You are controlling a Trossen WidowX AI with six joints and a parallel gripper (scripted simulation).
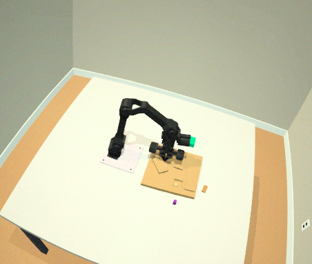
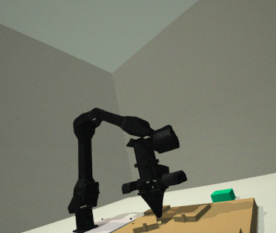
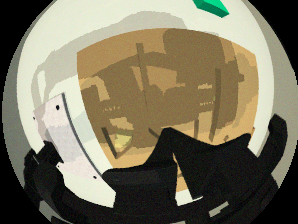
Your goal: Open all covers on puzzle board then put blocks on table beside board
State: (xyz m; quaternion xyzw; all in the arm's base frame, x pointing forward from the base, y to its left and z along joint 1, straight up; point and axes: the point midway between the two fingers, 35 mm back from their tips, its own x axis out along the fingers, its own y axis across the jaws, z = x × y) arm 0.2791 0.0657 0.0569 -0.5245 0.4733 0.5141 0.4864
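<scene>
The wooden puzzle board lies on the table. My gripper is shut and empty, pointing down, its tip low over or at the board's far left part; contact cannot be told. Low wooden covers, one with a small peg, stand close around the tip in the exterior view. A yellow patch shows in a recess near the front, another in the wrist view. A green block, an orange block and a purple block rest off the board.
The pale base plate lies left of the board. The green block is beyond the board's far edge, the orange one beside its right edge, the purple one in front. The arm's shadow darkens much of the board in the wrist view.
</scene>
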